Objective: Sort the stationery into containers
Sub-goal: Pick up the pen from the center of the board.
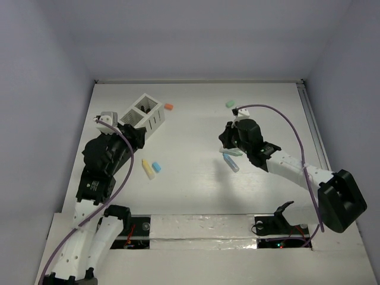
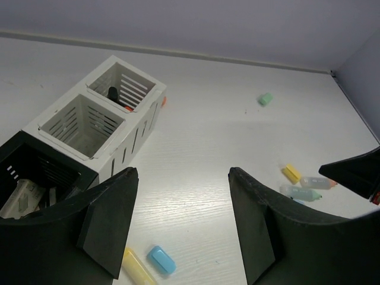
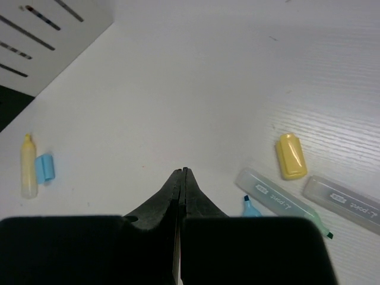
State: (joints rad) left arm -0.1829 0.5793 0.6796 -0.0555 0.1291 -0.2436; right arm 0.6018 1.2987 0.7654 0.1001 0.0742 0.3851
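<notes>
My left gripper (image 2: 183, 173) hangs open and empty over bare table, just right of the black container (image 2: 32, 169) and the white two-cell container (image 2: 101, 116). A blue block (image 2: 161, 259) and a yellow stick (image 2: 138, 268) lie below its left finger. A black piece (image 2: 112, 92) stands in the white container's far cell. My right gripper (image 3: 183, 172) is shut on nothing, low over the table. To its right lie a yellow block (image 3: 291, 155), two clear-capped markers (image 3: 282, 199) and a blue marker tip (image 3: 252, 208). From above, the right gripper (image 1: 225, 141) sits mid-table.
An orange piece (image 1: 168, 107) lies beside the white container (image 1: 145, 113). A green block (image 1: 230, 104) sits further back, near the right arm. Walls close in the table on the left, back and right. Purple cables loop over both arms.
</notes>
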